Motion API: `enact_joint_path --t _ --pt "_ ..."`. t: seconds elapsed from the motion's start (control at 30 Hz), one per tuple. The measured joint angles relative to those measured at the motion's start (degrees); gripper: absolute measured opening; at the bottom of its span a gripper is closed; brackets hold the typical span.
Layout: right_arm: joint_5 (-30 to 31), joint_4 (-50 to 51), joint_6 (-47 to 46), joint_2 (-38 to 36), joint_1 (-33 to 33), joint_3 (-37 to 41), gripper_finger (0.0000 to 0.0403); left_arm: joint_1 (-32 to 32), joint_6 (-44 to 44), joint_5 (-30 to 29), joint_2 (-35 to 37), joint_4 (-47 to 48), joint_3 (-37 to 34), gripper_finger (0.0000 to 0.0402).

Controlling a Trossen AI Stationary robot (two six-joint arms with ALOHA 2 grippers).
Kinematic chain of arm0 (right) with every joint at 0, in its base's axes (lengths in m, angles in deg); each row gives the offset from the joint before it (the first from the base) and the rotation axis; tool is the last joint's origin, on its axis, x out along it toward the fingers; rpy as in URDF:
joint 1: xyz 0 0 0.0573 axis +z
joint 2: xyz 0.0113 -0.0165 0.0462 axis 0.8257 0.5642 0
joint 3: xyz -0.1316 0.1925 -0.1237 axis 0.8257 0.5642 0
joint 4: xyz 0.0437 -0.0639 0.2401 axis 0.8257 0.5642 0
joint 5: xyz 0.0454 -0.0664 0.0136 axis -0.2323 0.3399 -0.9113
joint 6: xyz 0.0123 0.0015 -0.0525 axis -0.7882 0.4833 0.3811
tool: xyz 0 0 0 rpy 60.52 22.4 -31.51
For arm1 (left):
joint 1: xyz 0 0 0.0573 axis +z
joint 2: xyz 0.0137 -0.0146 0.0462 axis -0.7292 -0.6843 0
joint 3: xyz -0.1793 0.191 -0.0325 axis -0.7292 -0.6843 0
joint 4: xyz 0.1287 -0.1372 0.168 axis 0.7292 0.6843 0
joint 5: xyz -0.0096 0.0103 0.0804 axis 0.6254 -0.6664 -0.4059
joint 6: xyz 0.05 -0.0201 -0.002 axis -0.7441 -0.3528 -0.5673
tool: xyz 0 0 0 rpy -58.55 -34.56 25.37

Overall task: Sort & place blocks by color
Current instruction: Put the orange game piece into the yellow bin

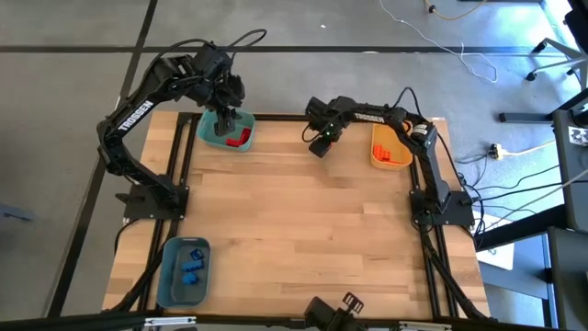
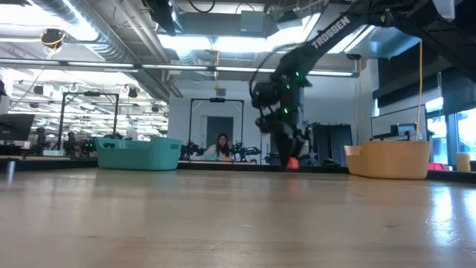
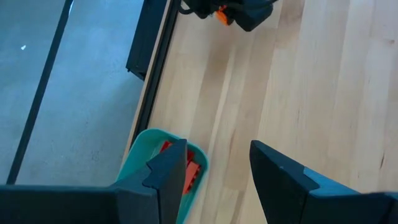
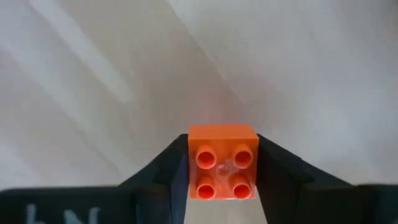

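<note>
- A grey-blue bin at the near left corner of the bench is seen to hold blue blocks.
- The left pincer is held over the teal bin, where red blocks lie; its fingers are spread and nothing is gripped.
- At the far middle of the bench, an orange block is flanked by the right pincer, studs facing the wrist camera; both fingers appear pressed to its sides, so it is judged gripped.
- The yellow-orange bin, already holding orange blocks, lies just to the right of that pincer, nearest the right arm; the coming carry would run that way.
</note>
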Motion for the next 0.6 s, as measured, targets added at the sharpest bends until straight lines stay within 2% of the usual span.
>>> enact_joint_path --t 0.2,0.37,0.6 --pt "3.5 11.2 2.8 -0.1 -0.1 -8.9 0.0139 0.0 -0.3 0.0 0.0 0.0 0.0 0.0169" --pt "5.5 21.5 3.1 -0.2 0.0 -16.1 0.0139 0.0 -9.4 -0.1 0.0 -0.5 0.0 0.0169" --pt "11.5 34.0 3.8 -0.3 -0.1 -23.5 0.0139 0.0 -10.5 0.0 0.0 -0.5 0.0 0.0169"
